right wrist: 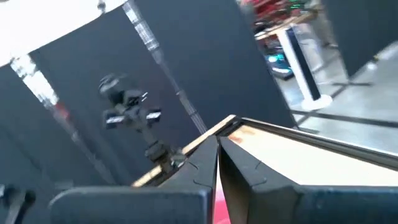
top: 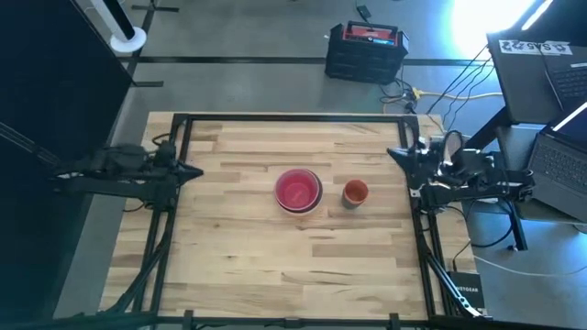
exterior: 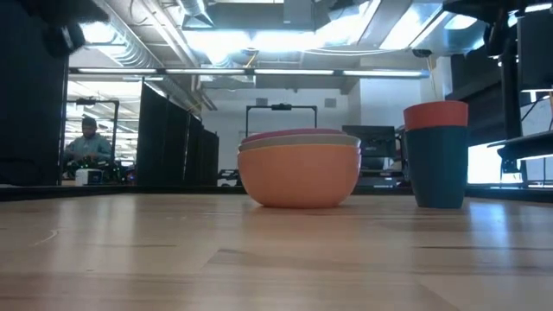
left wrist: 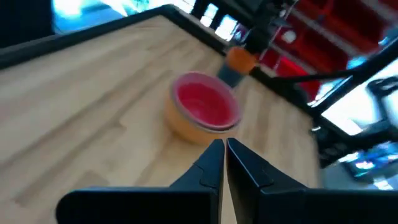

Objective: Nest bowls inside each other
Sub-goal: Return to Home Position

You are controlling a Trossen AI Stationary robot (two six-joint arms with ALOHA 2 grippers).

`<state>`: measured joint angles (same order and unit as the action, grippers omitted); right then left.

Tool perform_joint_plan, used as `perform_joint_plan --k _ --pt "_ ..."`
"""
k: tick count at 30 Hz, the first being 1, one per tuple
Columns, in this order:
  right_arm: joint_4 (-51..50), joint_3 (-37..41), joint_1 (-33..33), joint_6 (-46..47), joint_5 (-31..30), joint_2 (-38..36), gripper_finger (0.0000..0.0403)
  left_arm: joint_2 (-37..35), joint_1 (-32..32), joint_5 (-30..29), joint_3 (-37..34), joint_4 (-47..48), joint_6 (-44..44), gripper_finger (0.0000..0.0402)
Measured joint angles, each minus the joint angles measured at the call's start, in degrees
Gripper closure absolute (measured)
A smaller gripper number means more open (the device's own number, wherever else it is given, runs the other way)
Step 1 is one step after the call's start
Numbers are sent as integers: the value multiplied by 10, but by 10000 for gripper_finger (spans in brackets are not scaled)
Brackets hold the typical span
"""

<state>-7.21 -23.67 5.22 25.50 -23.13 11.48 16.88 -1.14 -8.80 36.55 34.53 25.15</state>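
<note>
A stack of nested bowls (top: 298,191) rests on its base at the middle of the table, red-pink inside. The low view shows its orange outer bowl (exterior: 300,177) with grey-white and pink rims above it. To its right stands a dark blue cup-like bowl (exterior: 436,168) with a small orange-red bowl (exterior: 436,114) set in it, also seen from above (top: 355,193). My left gripper (top: 195,171) is shut at the table's left edge, pointing toward the stack (left wrist: 204,109). My right gripper (top: 396,154) is shut at the right edge. Neither touches anything.
A black metal frame (top: 275,117) runs around the wooden table. A black and red toolbox (top: 365,50) sits on the floor beyond the far edge, and laptops (top: 559,156) stand to the right. A person (exterior: 86,142) sits far off in the room.
</note>
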Motion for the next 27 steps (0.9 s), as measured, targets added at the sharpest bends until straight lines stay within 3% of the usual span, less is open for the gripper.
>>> perform_joint_plan --k 7,12,21,27 --pt "121 91 0 -50 38 -12 403 -5 -4 13 -98 -94 -79 401" --pt "211 147 0 -92 81 -13 403 -30 -4 68 -158 -201 -120 401" --pt "244 197 0 -124 115 -26 403 -162 -4 84 -237 -221 -101 401" --pt "207 216 -1 -123 146 -63 403 -165 -4 84 -252 -227 -86 401"
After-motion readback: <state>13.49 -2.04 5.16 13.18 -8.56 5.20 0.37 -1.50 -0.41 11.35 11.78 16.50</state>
